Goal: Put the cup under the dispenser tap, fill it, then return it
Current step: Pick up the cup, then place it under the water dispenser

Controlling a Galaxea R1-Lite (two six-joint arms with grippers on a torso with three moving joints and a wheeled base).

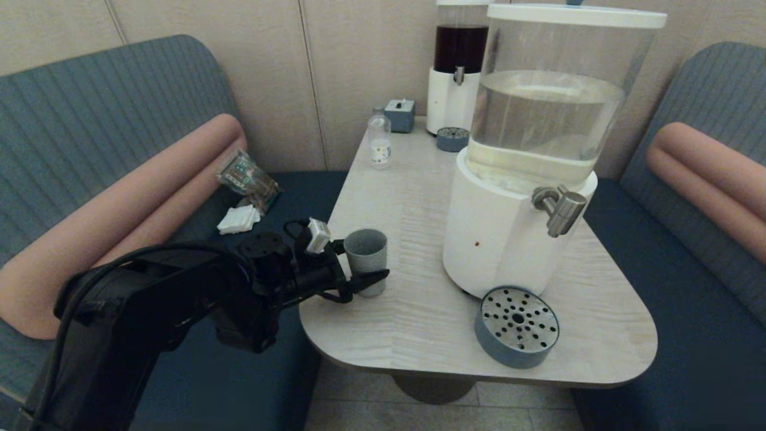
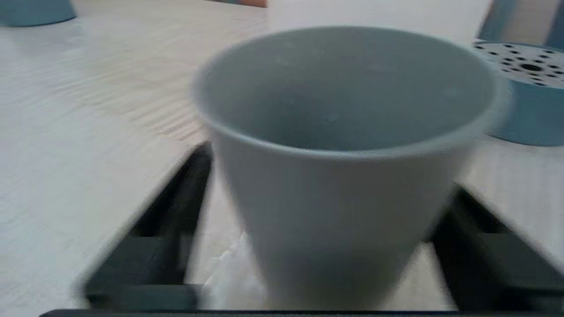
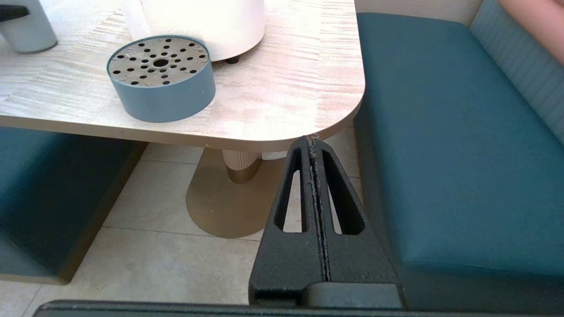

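The grey-blue cup (image 1: 365, 253) stands upright on the table (image 1: 419, 197) near its left edge, and no liquid shows inside it. My left gripper (image 1: 366, 261) is closing around it from the left, one black finger on each side of the cup (image 2: 343, 176). The brushed-steel dispenser tap (image 1: 560, 209) sticks out from the white-based clear-water dispenser (image 1: 508, 239), well to the right of the cup. My right gripper (image 3: 311, 141) is shut and empty, low beside the table's near right corner; the head view does not show it.
A round blue drip tray (image 1: 517, 326) with a perforated steel top lies under and in front of the tap. At the back stand a dark-liquid dispenser (image 1: 458, 66), a small clear bottle (image 1: 379, 140) and a small blue box (image 1: 400, 115). Blue benches flank the table.
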